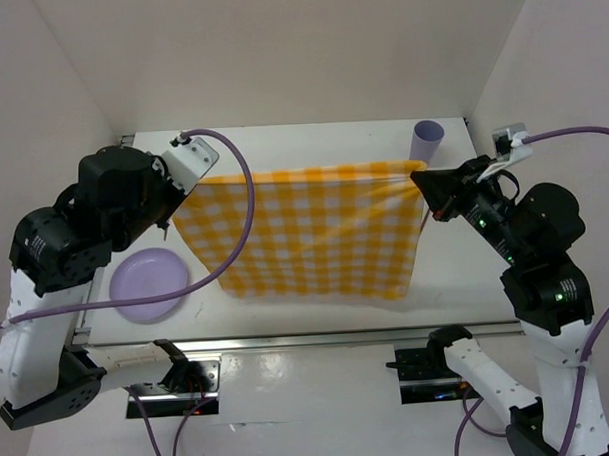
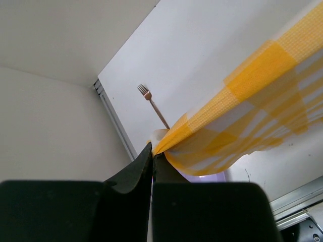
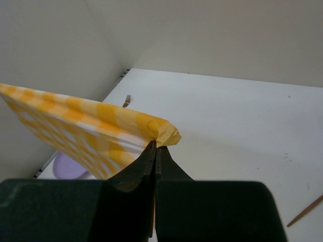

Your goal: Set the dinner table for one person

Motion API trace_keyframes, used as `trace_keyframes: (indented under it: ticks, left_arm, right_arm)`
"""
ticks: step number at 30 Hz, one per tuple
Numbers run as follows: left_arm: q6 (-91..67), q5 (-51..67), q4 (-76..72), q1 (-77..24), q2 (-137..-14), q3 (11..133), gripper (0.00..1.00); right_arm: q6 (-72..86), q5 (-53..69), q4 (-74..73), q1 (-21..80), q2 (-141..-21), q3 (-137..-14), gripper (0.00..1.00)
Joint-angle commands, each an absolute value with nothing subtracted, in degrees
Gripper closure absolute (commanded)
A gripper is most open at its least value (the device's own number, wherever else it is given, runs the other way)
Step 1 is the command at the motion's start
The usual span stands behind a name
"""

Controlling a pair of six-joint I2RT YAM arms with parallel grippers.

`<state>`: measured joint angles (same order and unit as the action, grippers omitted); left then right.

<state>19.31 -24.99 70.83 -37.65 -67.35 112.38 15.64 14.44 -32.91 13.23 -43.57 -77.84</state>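
**Cloth stretched left to right above the table**

The dinner table (image 1: 312,148) lies flat and white below us, filling the middle of the top view. Above it we hold the yellow-checked cloth (image 1: 305,233). Its far edge runs taut from left to right between our arms, and the rest sags toward our bases. Our left gripper (image 1: 180,199) is pinched tight on the far left corner, our right gripper (image 1: 421,180) on the far right one, so neither arm is nearer. We judge that lowering it calls for both to descend level. A purple plate (image 1: 146,286) lies by the cloth's left side.
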Motion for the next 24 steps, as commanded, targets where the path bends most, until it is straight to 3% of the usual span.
trace_keyframes:
  ticks: [1,10,18,24]
  left_arm:
    - [19.2,-30.3,76.7,-35.7,-66.4,114.8,1.0]
    - [21.1,-28.7,70.5,-33.9,-72.8,117.0,1.0]
    - [22.2,-15.5,57.2,-14.1,-86.3,114.1,1.0]
    - [19.7,-7.9,50.6,-9.8,-103.2,116.0,1.0]
  right_arm:
    - [15.2,11.6,-35.1,12.7,-42.4,-81.5,1.0]
    - [18.5,11.1,-24.4,12.7,-46.6,-75.4,1.0]
    - [17.8,7.8,-10.1,12.7,-67.7,-75.4,1.0]
    - [18.4,7.2,1.1,12.1,-86.6,-76.6,1.0]
